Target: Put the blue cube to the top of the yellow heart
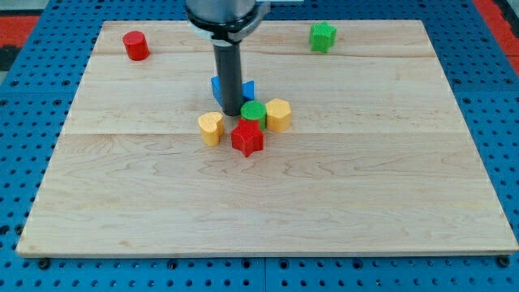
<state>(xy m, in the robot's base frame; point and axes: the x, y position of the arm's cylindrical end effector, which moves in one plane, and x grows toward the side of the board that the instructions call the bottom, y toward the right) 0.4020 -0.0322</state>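
Red cylinder (135,45) near worktop's (365,178) top left; green star (323,36) top right. Clustered centrally: red star (247,139), green cylinder (254,113), yellow block (278,114), perhaps hexagonal.

Setting reads as a robotics lab bench: a pale wooden board (340,195) of glued planks lies on a blue perforated metal base plate (24,89) whose regular grid of mounting holes shows on all sides of the board. Above the board's top edge a dark cylindrical arm housing (225,18) drops a straight rod onto the board, and small moulded test pieces sit on the board, e.g. a red cylinder (135,45) near its top-left corner and a green star-like block (323,36) near its top edge
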